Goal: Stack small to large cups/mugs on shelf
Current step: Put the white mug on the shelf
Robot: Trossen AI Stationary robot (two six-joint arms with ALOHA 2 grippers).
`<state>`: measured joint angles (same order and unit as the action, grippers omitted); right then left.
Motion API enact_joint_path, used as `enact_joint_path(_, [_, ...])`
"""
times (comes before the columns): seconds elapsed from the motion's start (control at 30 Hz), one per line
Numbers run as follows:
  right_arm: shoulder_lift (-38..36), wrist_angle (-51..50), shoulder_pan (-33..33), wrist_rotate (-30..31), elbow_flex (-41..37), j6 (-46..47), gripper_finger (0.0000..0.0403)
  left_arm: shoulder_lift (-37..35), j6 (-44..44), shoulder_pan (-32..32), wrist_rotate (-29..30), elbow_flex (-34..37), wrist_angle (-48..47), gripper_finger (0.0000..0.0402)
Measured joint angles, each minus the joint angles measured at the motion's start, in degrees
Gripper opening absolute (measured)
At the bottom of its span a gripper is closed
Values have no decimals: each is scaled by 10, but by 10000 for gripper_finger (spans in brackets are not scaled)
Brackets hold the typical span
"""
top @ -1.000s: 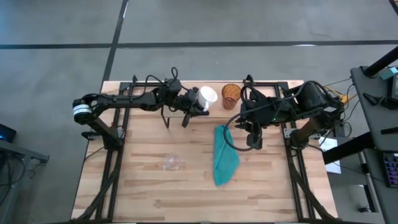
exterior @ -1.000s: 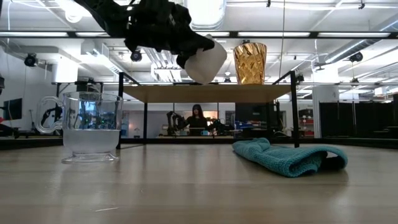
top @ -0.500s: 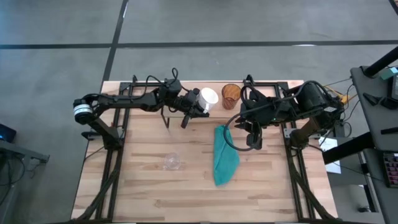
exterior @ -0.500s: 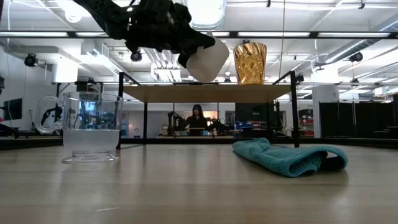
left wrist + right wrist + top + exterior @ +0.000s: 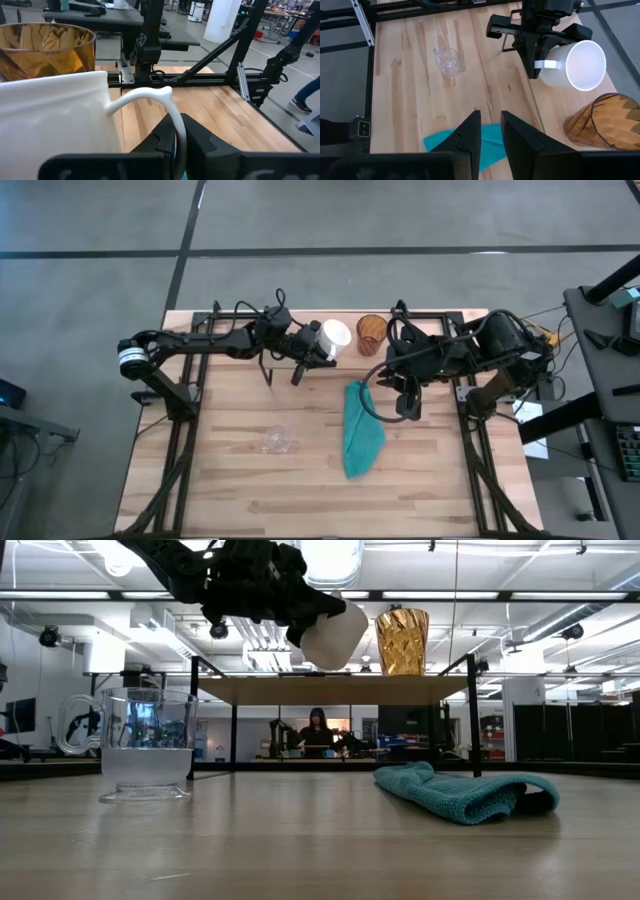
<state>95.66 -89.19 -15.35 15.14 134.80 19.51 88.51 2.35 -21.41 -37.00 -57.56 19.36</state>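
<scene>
My left gripper [image 5: 313, 346] is shut on a white mug [image 5: 333, 337] and holds it tilted just over the shelf [image 5: 400, 690], a light board on thin black legs at the table's far side. An amber textured cup [image 5: 372, 332] stands upright on its base on the shelf, right of the mug. It also shows in the low view [image 5: 402, 640]. A small clear glass [image 5: 277, 440] stands on the table, near left. My right gripper [image 5: 405, 408] is slightly open and empty above the teal cloth's far end. My left gripper pinches the mug's handle [image 5: 172, 112] between its two fingers [image 5: 200, 142], which stand on either side of the loop. The fingers come about level from the table's left. The mug [image 5: 333, 637] is lifted and tilted, its mouth [image 5: 585, 65] turned up and toward the right, its lower edge close above the shelf board.
A teal cloth [image 5: 362, 430] lies folded on the table, right of centre, running near to far. The shelf's black legs [image 5: 234, 730] stand behind the clear glass [image 5: 147, 745]. Bare wooden tabletop [image 5: 230, 490] lies along the near edge.
My left gripper has raised the mug a little over the shelf board, then held nearly still. The mug stays tilted in the hold.
</scene>
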Motion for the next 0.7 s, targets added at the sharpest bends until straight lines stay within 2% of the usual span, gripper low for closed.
enact_joint_path(0.1, [0,1,0,0,0,0,68,0,0,0,3,3,8,0])
enact_joint_path(0.47, [0,10,0,0,0,0,68,0,-31,0,18,73,136,0])
enact_joint_path(0.7, [0,12,0,0,0,0,68,12,-31,0,29,74,155,0])
